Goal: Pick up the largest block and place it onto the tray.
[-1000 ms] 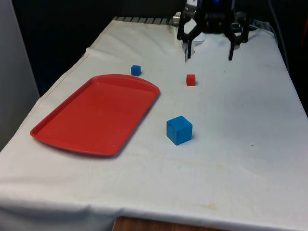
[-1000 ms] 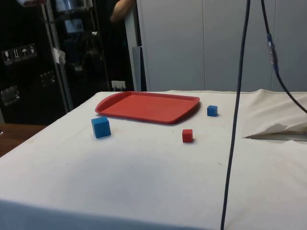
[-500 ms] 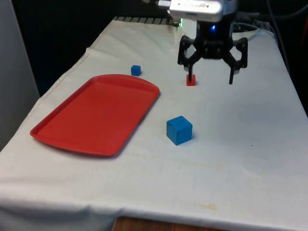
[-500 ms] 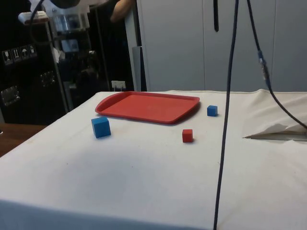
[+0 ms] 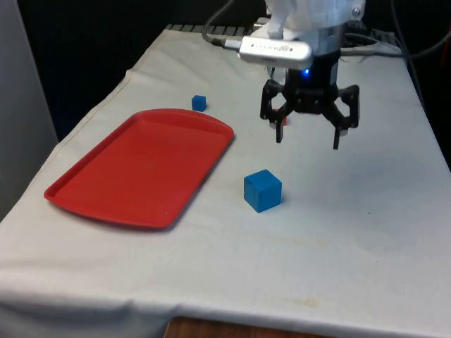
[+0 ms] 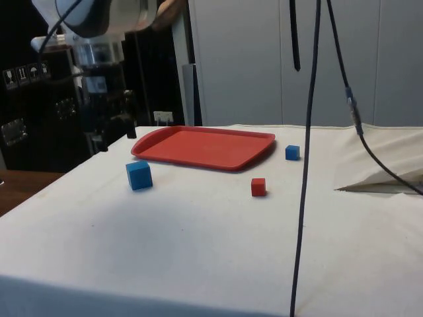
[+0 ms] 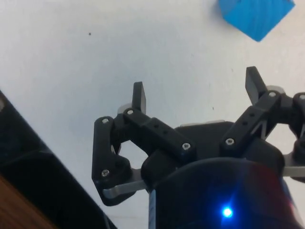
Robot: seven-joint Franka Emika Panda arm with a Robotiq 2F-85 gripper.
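"Is the big block on the tray?"

"No, not yet. The big blue block (image 5: 263,190) sits on the white cloth (image 5: 352,232), near the red tray (image 5: 141,165) but not touching it. Nothing is on the tray."

"Is your claw holding anything?"

"No. My claw (image 5: 307,139) hangs in the air with its two fingers spread wide apart and nothing between them."

"Where is the block from your claw?"

"It is lower than my claw, closer to the front edge of the table and a bit toward the front view's left. In my wrist view a corner of it (image 7: 256,16) peeks in, off beyond my fingertips (image 7: 138,94)."

"What else is there?"

"A small blue block (image 5: 199,103) sits by the tray's far end. A small red block (image 6: 258,187) sits out on the cloth. I leave those alone."

"What is left to do?"

"I think almost all of it. I must get over the big block, go down, squeeze it, lift it, and set it on the tray."
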